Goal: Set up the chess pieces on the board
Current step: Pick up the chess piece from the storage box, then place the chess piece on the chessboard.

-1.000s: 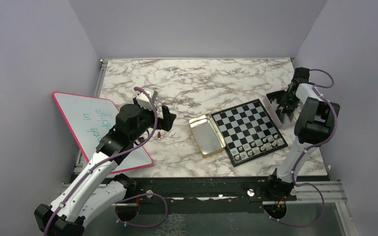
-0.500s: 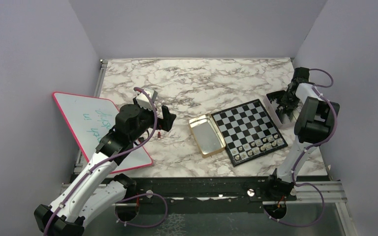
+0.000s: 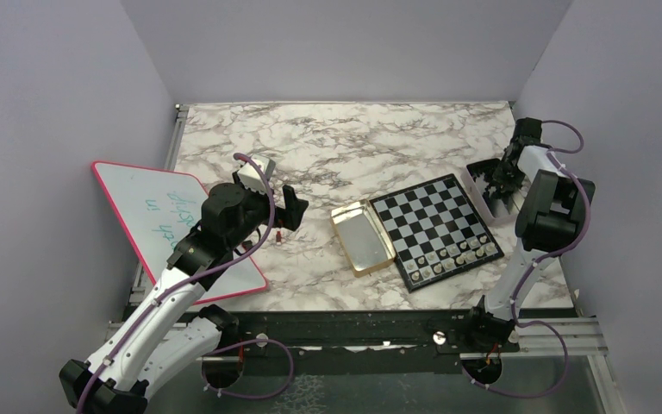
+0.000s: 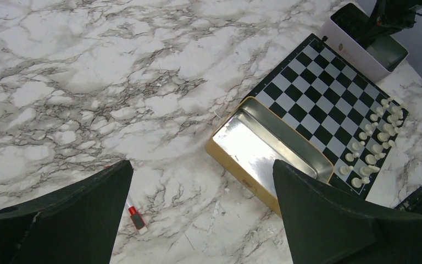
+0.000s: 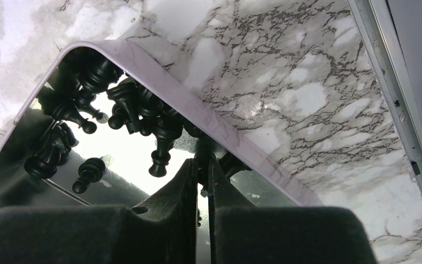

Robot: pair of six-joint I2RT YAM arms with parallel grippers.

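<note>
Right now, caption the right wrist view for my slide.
Right gripper, nearly closed, reaches into the box of black chess pieces.

Plain lilac walls [image 3: 353, 43] on three sides — white-grey marble tabletop [image 3: 336, 138], black rail [image 3: 353, 323] along near edge.

Left end effector [image 4: 202, 170] hovers with jaws spread wide; right end effector [image 5: 203, 165] points down, jaws nearly together

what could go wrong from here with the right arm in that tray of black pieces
The right gripper is pinched nearly shut among the heaped black pieces; whether one is caught is unclear, so it may lift nothing or drag a neighbour. Its tips sit close beside the tray's rim and could snag it, jolting the tray toward the board.
</note>
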